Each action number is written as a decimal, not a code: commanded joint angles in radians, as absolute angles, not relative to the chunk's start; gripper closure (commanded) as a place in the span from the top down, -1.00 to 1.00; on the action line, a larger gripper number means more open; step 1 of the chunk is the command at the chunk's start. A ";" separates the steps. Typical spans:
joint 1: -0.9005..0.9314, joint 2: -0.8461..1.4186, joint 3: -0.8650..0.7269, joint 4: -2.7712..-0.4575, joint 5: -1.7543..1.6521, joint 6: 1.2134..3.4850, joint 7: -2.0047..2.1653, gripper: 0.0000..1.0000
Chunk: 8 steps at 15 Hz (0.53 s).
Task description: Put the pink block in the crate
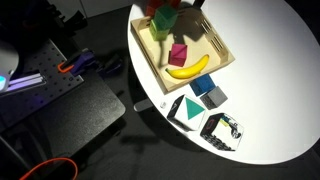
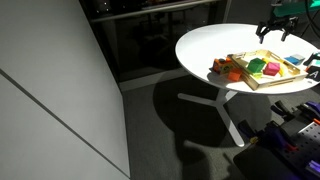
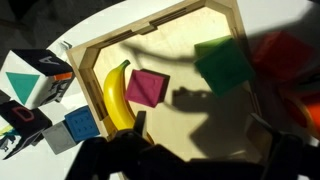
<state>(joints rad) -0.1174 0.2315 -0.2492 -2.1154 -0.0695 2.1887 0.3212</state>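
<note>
The pink block (image 3: 147, 88) lies on the floor of the light-wood crate (image 3: 150, 22), beside a banana (image 3: 117, 95). It also shows in an exterior view (image 1: 178, 54) inside the crate (image 1: 150, 55). My gripper (image 3: 200, 125) is open and empty, hovering above the crate floor to the right of the pink block, with its shadow falling on the wood. In an exterior view the gripper (image 2: 279, 28) hangs above the crate (image 2: 262, 82) on the round table.
A green cube (image 3: 224, 62) and a lime-green block (image 3: 285, 52) also sit in the crate. Outside it stand a white box with a teal triangle (image 3: 35, 85), a blue cube, a grey cube and a black-and-white patterned box (image 1: 222, 130). The table edge (image 1: 150, 100) is close.
</note>
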 commanded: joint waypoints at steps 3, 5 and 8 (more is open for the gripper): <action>-0.120 0.110 -0.186 -2.184 0.020 2.223 0.269 1.00; -0.114 0.093 -0.158 -2.181 0.050 2.190 0.228 1.00; -0.098 0.075 -0.121 -2.171 0.066 2.121 0.153 1.00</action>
